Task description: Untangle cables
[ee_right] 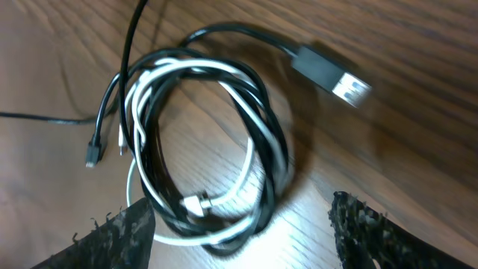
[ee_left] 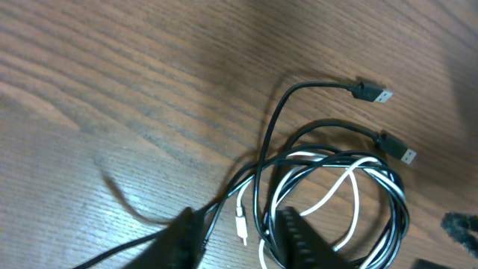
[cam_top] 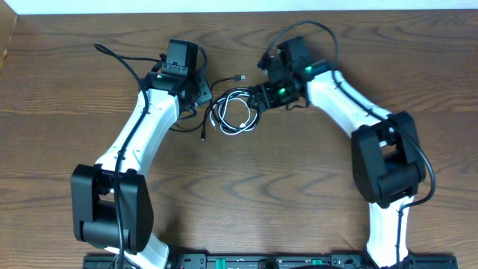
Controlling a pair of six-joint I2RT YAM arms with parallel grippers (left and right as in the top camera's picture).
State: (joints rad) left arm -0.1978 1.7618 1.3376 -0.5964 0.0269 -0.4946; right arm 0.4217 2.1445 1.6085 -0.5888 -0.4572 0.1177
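The cables (cam_top: pixel 233 112) lie in one loose coil at the middle of the surface (cam_top: pixel 299 202), between your two arms. A white cable (ee_right: pixel 196 69) and a black cable (ee_right: pixel 224 33) wind round each other in the same loop, so nothing is separated yet. I judge you are at the first step, choosing a strand to take.

The coil is roughly round and has no clear long axis. Its tails give the direction. One black tail ends in a flat plug (ee_right: pixel 340 78) that points to your right. A thin tail trails towards your near left.

Your right jaws stand wide, one finger either side of the coil, holding nothing. Your left jaws are part open at the coil's left rim. Strands run below the fingers, and none looks clamped.

The next move likely calls for pinning the coil with one arm and drawing a free plug end out with the other, slowly, so the loops do not tighten.
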